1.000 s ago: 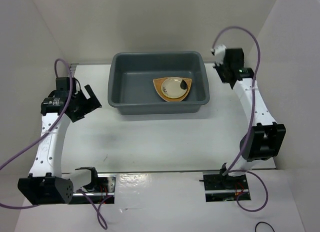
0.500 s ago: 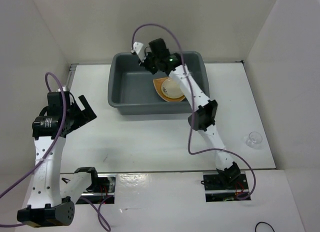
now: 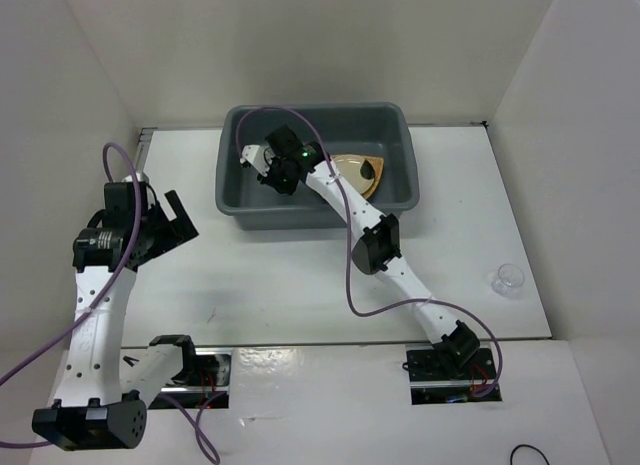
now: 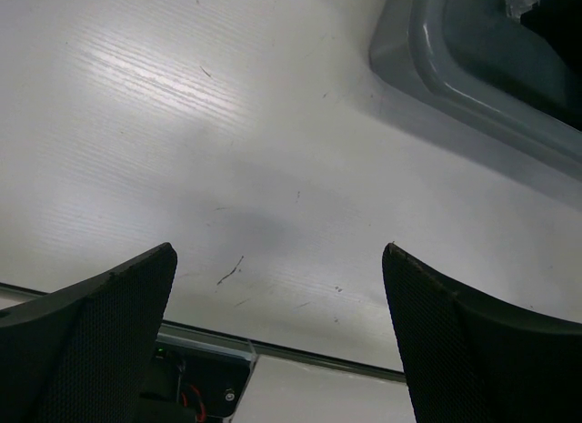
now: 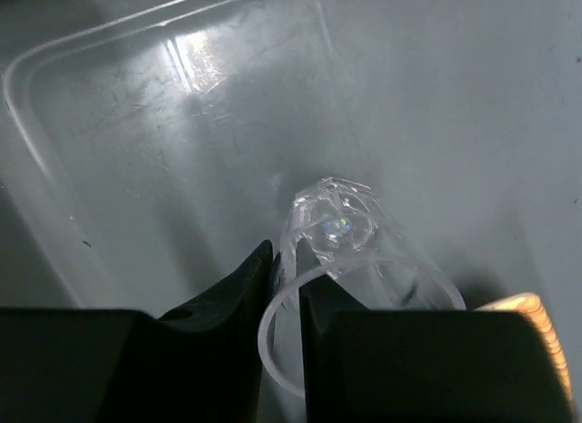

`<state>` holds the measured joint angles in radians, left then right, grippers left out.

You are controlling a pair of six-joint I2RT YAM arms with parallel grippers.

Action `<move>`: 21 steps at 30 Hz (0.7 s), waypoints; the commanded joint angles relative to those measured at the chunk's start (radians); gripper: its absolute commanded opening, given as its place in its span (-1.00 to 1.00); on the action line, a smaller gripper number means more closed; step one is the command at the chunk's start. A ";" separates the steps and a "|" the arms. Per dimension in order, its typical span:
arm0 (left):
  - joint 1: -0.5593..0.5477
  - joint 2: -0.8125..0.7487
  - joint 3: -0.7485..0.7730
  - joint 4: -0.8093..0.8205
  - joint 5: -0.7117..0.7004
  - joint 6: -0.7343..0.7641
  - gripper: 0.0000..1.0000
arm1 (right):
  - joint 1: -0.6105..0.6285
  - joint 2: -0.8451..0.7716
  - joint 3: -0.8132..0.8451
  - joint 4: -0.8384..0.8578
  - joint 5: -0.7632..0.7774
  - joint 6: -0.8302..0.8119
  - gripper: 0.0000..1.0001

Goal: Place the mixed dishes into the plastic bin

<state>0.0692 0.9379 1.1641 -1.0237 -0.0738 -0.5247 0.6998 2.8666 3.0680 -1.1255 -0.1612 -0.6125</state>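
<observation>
So the surface (image 3: pixel 300 275) is plain white and boxed in by white walls (image 3: pixel 300 45) on the left, back and right. A silvery rail (image 3: pixel 320 343) can be seen along its near edge, with a glossy white ledge (image 3: pixel 300 385) on the near side of that and a black cord loop (image 3: pixel 527 454) at the bottom right. A few dark scuffs (image 4: pixel 229 270) are picked up on the surface in the left wrist view.

1. The white worktop (image 3: pixel 300 275) has a slight sheen, and the left wrist view shows a faint lengthwise grain.
2. The grey-blue bin (image 3: pixel 300 218) stands on it at the far middle, with its long side running across.
3. A clear cup (image 3: pixel 508 278) stands upright near the right edge, well apart from the bin.
4. A few small dark scuffs (image 4: pixel 229 270) mark the bare surface at front left.
5. A metal strip (image 4: pixel 309 357) runs along the near edge.
</observation>
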 commanded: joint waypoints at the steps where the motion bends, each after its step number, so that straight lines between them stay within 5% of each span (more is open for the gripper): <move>1: -0.009 -0.014 -0.006 0.024 -0.004 0.020 1.00 | 0.017 0.025 0.071 -0.039 0.017 -0.016 -0.53; 10: -0.009 -0.005 -0.017 0.024 -0.004 0.002 1.00 | 0.044 -0.093 0.071 -0.007 0.141 -0.012 0.42; 14: -0.009 -0.005 -0.017 0.014 -0.050 -0.017 1.00 | 0.008 -0.277 0.071 0.024 0.213 0.081 0.97; 21: -0.009 0.004 -0.017 0.005 -0.096 -0.047 1.00 | -0.254 -0.426 0.036 -0.180 0.388 0.207 0.97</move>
<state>0.0620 0.9409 1.1507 -1.0210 -0.1337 -0.5499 0.6243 2.5423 3.0947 -1.1713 0.1104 -0.4980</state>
